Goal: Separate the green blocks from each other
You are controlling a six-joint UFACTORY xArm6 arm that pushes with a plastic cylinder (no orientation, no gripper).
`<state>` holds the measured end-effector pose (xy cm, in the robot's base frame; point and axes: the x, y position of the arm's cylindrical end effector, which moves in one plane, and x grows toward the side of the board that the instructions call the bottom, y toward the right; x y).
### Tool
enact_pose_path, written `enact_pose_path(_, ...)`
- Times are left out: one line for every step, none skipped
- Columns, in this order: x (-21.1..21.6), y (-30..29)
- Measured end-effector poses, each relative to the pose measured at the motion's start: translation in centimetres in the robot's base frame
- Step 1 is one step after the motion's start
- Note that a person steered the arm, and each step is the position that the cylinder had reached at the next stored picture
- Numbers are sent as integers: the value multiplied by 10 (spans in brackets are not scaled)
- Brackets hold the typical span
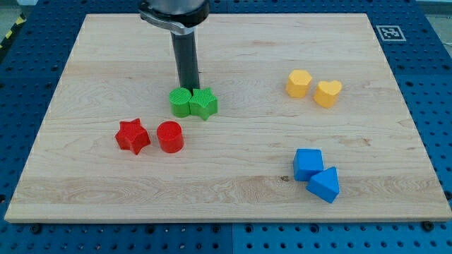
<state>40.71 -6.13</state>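
Note:
A green round block (181, 102) and a green star block (204, 104) sit touching side by side, left of the board's middle. My dark rod comes down from the view's top, and my tip (188, 88) stands just above the seam between the two green blocks, at their top edges. I cannot tell whether it touches them.
A red star block (132, 136) and a red round block (170, 137) lie below left of the green pair. A yellow hexagon block (299, 83) and a yellow heart block (328, 93) are at the right. A blue cube (308, 164) and a blue triangular block (324, 185) are at the lower right.

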Motion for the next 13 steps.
enact_pose_path(3, 5)
enact_pose_path(-8, -5)
enact_pose_path(-12, -38)
enact_pose_path(-10, -64)
enact_pose_path(-9, -61)
enact_pose_path(0, -51)
enact_pose_path(12, -32)
enact_pose_path(22, -14)
enact_pose_path(35, -2)
enact_pose_path(39, 6)
enact_pose_path(39, 6)
enact_pose_path(39, -17)
enact_pose_path(43, -46)
